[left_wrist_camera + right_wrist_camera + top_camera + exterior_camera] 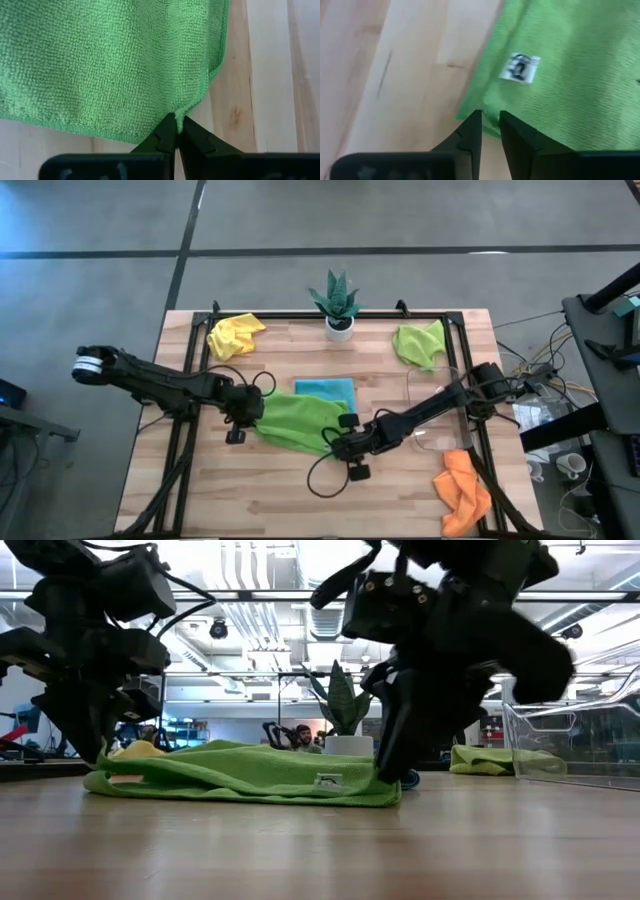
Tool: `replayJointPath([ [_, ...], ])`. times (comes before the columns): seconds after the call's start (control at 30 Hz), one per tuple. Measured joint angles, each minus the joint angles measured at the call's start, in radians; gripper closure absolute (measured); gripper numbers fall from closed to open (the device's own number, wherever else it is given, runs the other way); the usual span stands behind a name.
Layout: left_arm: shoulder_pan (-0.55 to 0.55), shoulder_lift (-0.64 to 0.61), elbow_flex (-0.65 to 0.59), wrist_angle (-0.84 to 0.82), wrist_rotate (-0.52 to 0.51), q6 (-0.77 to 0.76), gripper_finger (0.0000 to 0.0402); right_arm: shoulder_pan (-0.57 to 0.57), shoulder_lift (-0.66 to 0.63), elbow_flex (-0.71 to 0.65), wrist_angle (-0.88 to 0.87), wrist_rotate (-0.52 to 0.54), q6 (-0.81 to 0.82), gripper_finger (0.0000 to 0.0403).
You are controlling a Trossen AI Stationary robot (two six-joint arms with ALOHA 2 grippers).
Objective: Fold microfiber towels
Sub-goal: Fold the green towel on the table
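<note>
My left end effector (177, 131) is clenched on the edge of a lime green towel (300, 420), pinching a small pucker of cloth at its left corner. My right end effector (489, 131) sits at the same towel's right edge, its fingers a narrow gap apart over the hem; I cannot tell whether any cloth is caught between them. A small white label (520, 67) shows on the cloth near it. The towel lies folded at the middle of the wooden bench (200, 490), partly over a light blue towel (327, 388). Farther out lie a yellow towel (234, 334), a second lime green towel (420, 343) and an orange towel (465, 490). A clear plastic tray (440, 405) and a potted plant (337, 304) also stand there.
</note>
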Motion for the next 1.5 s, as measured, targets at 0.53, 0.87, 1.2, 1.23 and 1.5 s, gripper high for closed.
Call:
replayJointPath([
  [0.53, 0.0, -0.018, 0.036, -0.048, 0.001, 0.001, 0.0402, 0.014, -0.034, 0.008, -0.004, -0.009, -0.019, 0.0394],
  [0.87, -0.003, -0.017, 0.031, -0.039, 0.079, 0.002, 0.0402, 0.02, 0.02, 0.006, 0.026, -0.064, -0.027, 0.0394],
  [1.2, -0.005, 0.073, 0.028, -0.037, -0.016, -0.016, 0.0402, 0.021, 0.034, 0.006, 0.029, -0.053, -0.003, 0.0391],
  [1.23, -0.005, 0.088, 0.028, -0.04, -0.033, -0.024, 0.0401, 0.021, 0.034, 0.006, 0.028, -0.052, -0.001, 0.0388],
  [1.5, -0.005, 0.142, 0.054, -0.108, -0.038, -0.111, 0.0357, 0.021, 0.01, 0.048, -0.069, 0.007, -0.01, 0.0328],
])
